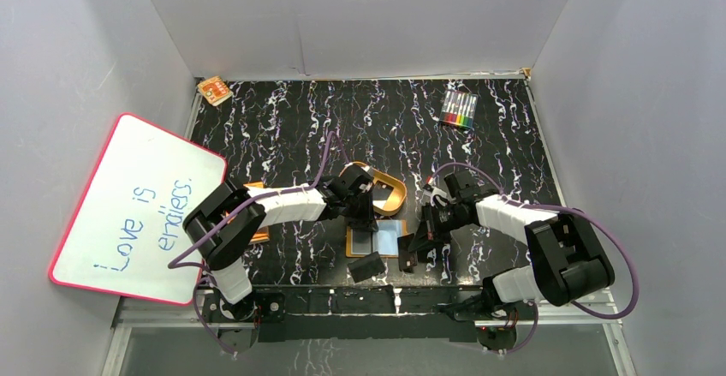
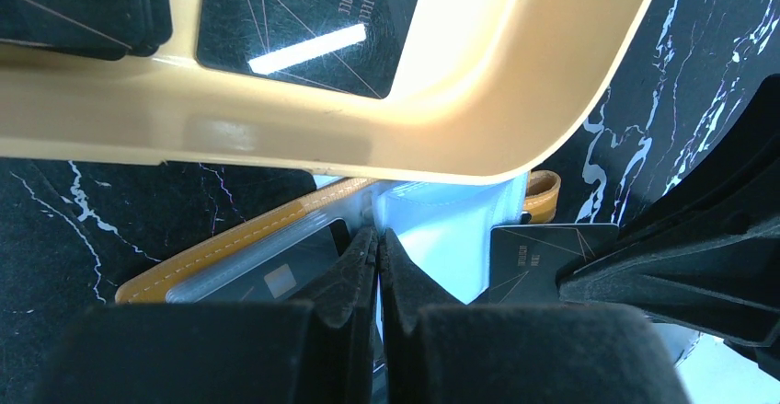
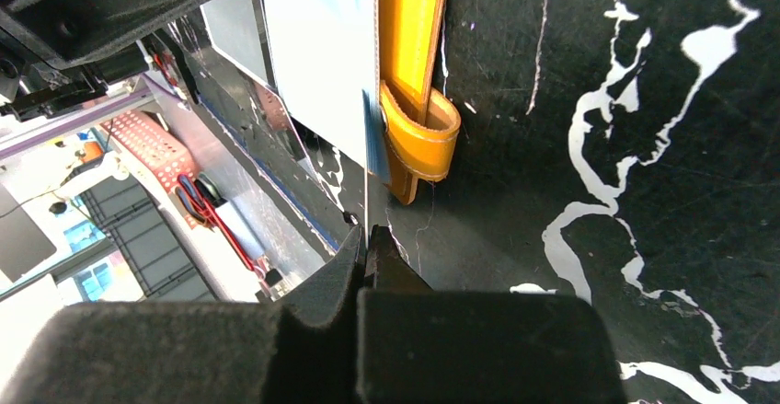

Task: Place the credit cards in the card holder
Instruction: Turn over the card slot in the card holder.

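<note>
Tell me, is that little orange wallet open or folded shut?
Open: the card holder lies spread flat on the table, its pale blue inside facing up.

Top view: bright, even overhead light; soft shadows beside the tray (image 1: 401,192) on the dark table (image 1: 514,136). Left wrist view: tray rim overexposed, strip glare on the card (image 2: 276,8) inside it, left gripper (image 2: 377,238) below it blurred. Right wrist view: right gripper (image 3: 366,234) defocused, holder (image 3: 322,54) washed out
</note>
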Motion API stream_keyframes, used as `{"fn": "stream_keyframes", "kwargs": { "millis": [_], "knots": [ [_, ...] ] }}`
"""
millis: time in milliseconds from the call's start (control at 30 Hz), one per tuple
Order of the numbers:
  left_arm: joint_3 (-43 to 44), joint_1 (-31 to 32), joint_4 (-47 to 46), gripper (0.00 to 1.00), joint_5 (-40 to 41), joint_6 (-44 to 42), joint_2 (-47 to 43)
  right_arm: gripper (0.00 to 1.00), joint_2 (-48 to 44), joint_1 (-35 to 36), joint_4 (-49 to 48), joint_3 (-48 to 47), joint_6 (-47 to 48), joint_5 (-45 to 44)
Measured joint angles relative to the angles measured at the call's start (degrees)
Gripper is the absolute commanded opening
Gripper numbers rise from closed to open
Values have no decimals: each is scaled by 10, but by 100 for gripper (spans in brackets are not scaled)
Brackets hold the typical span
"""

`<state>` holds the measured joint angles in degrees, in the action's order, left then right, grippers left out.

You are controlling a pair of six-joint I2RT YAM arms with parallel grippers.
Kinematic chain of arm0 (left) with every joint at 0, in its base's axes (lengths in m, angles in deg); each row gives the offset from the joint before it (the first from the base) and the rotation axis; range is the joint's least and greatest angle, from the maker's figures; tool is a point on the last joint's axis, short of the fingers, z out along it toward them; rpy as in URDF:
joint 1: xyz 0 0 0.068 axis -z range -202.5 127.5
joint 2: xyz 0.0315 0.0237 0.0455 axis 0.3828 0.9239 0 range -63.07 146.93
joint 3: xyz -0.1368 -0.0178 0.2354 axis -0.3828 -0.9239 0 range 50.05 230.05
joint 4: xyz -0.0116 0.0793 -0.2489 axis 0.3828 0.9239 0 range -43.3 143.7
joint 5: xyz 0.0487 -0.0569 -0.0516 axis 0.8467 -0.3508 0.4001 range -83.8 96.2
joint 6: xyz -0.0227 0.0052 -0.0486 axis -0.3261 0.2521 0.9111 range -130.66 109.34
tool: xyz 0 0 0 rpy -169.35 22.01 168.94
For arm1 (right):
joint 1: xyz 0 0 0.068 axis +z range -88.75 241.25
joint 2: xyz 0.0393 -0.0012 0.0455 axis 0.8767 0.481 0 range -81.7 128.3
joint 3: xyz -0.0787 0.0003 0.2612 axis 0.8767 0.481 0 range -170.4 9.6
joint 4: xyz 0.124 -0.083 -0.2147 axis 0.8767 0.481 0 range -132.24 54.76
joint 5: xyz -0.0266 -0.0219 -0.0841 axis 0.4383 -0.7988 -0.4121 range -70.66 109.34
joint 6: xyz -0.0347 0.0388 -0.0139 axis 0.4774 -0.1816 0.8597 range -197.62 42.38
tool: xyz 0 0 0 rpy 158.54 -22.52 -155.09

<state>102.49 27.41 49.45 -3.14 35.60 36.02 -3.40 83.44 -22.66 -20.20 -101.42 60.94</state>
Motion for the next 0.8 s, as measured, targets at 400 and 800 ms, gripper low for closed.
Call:
{"fn": "stream_keyframes", "kwargs": {
  "millis": [400,800],
  "knots": [
    [-3,1,-4,0,3,1,-2,0,0,0,-1,3,-1,0],
    [-7,1,-9,0,3,2,-4,0,-3,0,-1,5,0,-3]
  ]
}}
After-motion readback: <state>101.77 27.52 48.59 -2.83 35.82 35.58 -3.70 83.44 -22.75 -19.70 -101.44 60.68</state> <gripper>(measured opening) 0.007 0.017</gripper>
